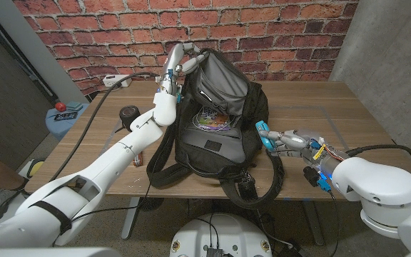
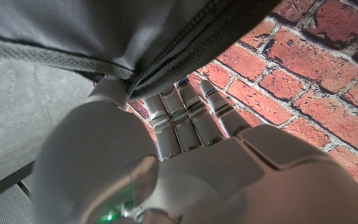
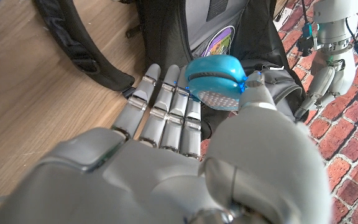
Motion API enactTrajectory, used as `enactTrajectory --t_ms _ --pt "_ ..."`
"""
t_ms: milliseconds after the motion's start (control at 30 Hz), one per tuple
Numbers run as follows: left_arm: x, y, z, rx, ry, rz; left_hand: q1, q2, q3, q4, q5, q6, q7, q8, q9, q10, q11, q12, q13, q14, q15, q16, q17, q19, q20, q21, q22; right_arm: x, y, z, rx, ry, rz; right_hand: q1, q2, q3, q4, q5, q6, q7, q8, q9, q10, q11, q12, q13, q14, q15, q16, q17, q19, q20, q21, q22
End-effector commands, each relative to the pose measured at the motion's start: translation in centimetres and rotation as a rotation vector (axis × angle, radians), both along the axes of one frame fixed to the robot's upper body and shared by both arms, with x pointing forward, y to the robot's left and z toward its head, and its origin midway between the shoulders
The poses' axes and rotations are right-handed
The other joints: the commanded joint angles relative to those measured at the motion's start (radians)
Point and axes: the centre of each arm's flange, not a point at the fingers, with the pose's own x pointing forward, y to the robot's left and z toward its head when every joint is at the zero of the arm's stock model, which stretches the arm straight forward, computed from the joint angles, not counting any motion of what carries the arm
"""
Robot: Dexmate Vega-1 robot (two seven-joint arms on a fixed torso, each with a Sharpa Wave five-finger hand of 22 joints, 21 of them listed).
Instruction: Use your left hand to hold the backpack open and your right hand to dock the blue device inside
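Note:
A black backpack (image 1: 212, 128) lies on the wooden table (image 1: 348, 114) with its mouth open toward me, grey lining and a colourful packet showing inside. My left hand (image 1: 178, 66) grips the backpack's upper rim at the far side and holds it up; the rim fabric (image 2: 154, 62) crosses its fingers (image 2: 185, 112). My right hand (image 1: 293, 140) is just right of the bag, holding the blue device (image 1: 264, 133) between thumb and fingers. The blue device (image 3: 215, 81) is rounded, with a dotted pale face, and sits close to the backpack's opening (image 3: 222, 31). My left arm (image 3: 334, 31) shows beyond the bag.
A black round object (image 1: 128, 114) and a white power strip (image 1: 116, 81) with cables lie on the table's left part. A brick wall (image 1: 277, 28) stands behind. The backpack's straps (image 1: 262, 189) trail over the front edge. A red button box (image 1: 64, 107) sits left of the table.

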Motion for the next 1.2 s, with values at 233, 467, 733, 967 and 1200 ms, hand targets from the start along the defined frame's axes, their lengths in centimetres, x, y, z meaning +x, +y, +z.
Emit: enactTrajectory --t_ms 233,467,733,967,1200 --pt "-0.1 0.6 -0.8 -0.033 0.010 0.003 0.002 0.009 -0.001 0.001 0.005 -0.001 0.004 0.006 0.004 0.005 -0.011 0.008 0.002 0.003 -0.001 -0.007 0.002 0.000 0.007 -0.002 0.002 1.5 2.4 0.7 -0.057 -0.010 0.072 0.009 0.020 -0.004 -0.002 0.005 0.007 -0.011 0.003 0.001 -0.004 0.001 -0.004 0.002 -0.007 -0.036 -0.002 0.003 -0.006 -0.002 0.001 0.004" --pt "-0.2 0.9 -1.1 -0.050 0.014 0.001 0.002 0.010 -0.001 0.002 0.005 -0.004 0.002 0.006 0.004 0.002 -0.010 0.009 0.005 0.001 0.000 -0.007 0.003 -0.001 0.008 -0.002 0.002 2.2 3.4 0.8 -0.078 -0.004 0.114 0.011 0.024 -0.004 -0.001 0.004 0.005 -0.012 0.002 0.001 -0.008 0.002 -0.006 0.001 -0.008 -0.036 -0.003 0.004 -0.008 -0.002 0.001 0.004" --pt "-0.1 1.3 -1.4 -0.069 0.018 -0.002 0.002 0.010 -0.001 0.002 0.006 -0.005 0.003 0.006 0.004 0.001 -0.008 0.008 0.001 0.001 0.000 -0.008 0.002 -0.002 0.006 -0.003 0.002 3.4 4.4 0.7 -0.065 0.018 0.166 0.013 0.028 -0.004 -0.001 0.003 0.001 -0.011 0.001 0.000 -0.009 0.006 -0.009 -0.004 -0.009 -0.035 -0.003 0.004 -0.011 -0.002 0.001 0.004" --pt "-0.1 1.5 -1.5 -0.080 0.022 -0.005 0.003 0.010 -0.002 0.001 0.006 -0.004 0.003 0.006 0.003 0.000 -0.008 0.009 0.003 0.002 0.000 -0.007 0.004 -0.003 0.006 -0.003 0.002 4.7 5.2 0.8 -0.077 0.010 0.176 0.020 0.031 -0.002 -0.004 0.003 0.001 -0.013 0.001 0.000 -0.009 0.004 -0.010 -0.007 -0.010 -0.033 -0.004 0.004 -0.012 -0.001 0.001 0.004" --pt "0.0 1.5 -1.4 -0.082 0.017 -0.012 0.002 0.011 -0.002 0.002 0.006 -0.004 0.003 0.007 0.004 -0.001 -0.008 0.008 0.002 0.001 0.000 -0.007 0.005 -0.003 0.006 -0.003 0.002 5.6 5.8 1.0 -0.080 -0.008 0.184 0.021 0.031 -0.003 -0.004 0.003 0.003 -0.012 0.002 0.000 -0.007 0.006 -0.011 -0.008 -0.008 -0.034 -0.003 0.004 -0.012 0.000 0.002 0.004"
